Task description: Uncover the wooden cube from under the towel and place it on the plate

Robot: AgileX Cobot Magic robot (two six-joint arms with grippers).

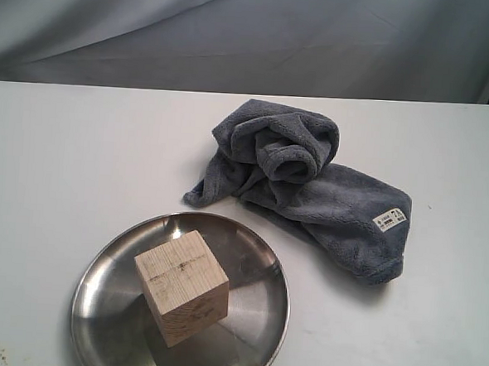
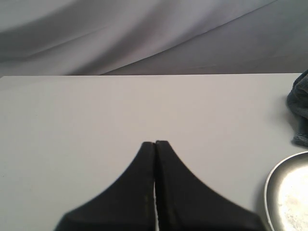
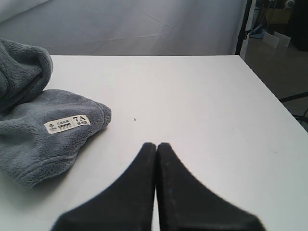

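Observation:
The pale wooden cube (image 1: 181, 285) stands uncovered on the shiny steel plate (image 1: 106, 266) at the front of the table, pencil cross lines on its top face. The blue-grey towel (image 1: 303, 182) lies crumpled behind and to the right of the plate, white label showing. Neither gripper appears in the exterior view. In the left wrist view my left gripper (image 2: 155, 143) is shut and empty above bare table, with the plate's rim (image 2: 274, 185) and a towel corner (image 2: 299, 108) at the frame's edge. My right gripper (image 3: 156, 144) is shut and empty, clear of the towel (image 3: 43, 134).
The white table (image 1: 63, 155) ends at a grey fabric backdrop (image 1: 237, 33). In the right wrist view the table's side edge (image 3: 274, 96) shows, with a dark stand pole (image 3: 244, 26) and floor clutter beyond it.

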